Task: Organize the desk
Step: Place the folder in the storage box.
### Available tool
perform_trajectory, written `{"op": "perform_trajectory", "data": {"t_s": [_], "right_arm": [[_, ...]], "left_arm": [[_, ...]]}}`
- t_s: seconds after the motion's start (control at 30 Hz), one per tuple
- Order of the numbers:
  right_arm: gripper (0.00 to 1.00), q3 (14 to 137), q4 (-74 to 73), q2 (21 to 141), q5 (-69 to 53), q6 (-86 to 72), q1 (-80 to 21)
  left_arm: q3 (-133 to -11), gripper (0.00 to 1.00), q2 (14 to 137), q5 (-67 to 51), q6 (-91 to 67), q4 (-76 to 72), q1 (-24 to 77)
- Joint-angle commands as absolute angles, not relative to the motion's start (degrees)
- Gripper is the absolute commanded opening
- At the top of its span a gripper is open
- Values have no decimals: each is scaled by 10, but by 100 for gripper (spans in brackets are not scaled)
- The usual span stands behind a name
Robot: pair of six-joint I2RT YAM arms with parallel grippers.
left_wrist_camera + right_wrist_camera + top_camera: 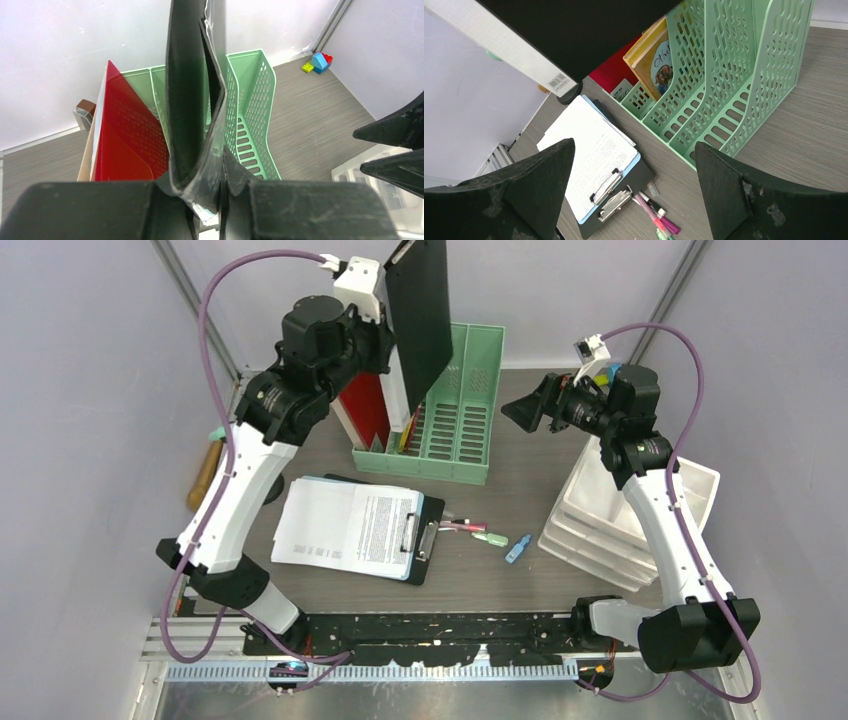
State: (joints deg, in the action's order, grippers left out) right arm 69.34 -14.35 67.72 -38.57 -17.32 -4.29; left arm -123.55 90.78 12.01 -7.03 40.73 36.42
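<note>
Desk (pixel 520 480): grey-brown wood-grain top filling the floor of the pale-walled enclosure, from the rail carrying the arm bases at its near edge to the far wall. Mint-green file rack (pixel 455 410): upright at the middle of the far edge, its slots opening toward the near edge. A red folder (pixel 365 405) stands in its left-hand slot and a yellow-covered book (pixel 659 60) in a slot beside that. Left gripper (pixel 385 340): raised over the rack's left side, jaws pressed onto a side edge of a black folder (pixel 420 310), which stands upright above the slots. The left wrist view shows the cover pinched between the fingers (pixel 100 210). Right gripper (pixel 525 410): in the air just right of the rack, jaws spread wide, holding nothing. Clipboard (pixel 345 525): flat near the near-left part of the desk, printed sheets on top, clip toward the right. Pens (pixel 470 528): a small loose group just right of the clipboard. White tray stack (pixel 600 510): along the right edge, under the right arm. Toy blocks (pixel 317 62): far right corner.
</note>
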Motion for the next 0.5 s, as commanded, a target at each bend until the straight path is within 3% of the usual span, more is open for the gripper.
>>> {"op": "perform_trajectory", "data": {"t_s": [0.0, 0.47], "right_arm": [[96, 692, -109, 660, -392, -180, -39], [98, 681, -96, 662, -396, -192, -32]], "left_arm": [[-1239, 0, 843, 135, -69, 369, 367], [-1282, 0, 920, 145, -80, 349, 374]]}}
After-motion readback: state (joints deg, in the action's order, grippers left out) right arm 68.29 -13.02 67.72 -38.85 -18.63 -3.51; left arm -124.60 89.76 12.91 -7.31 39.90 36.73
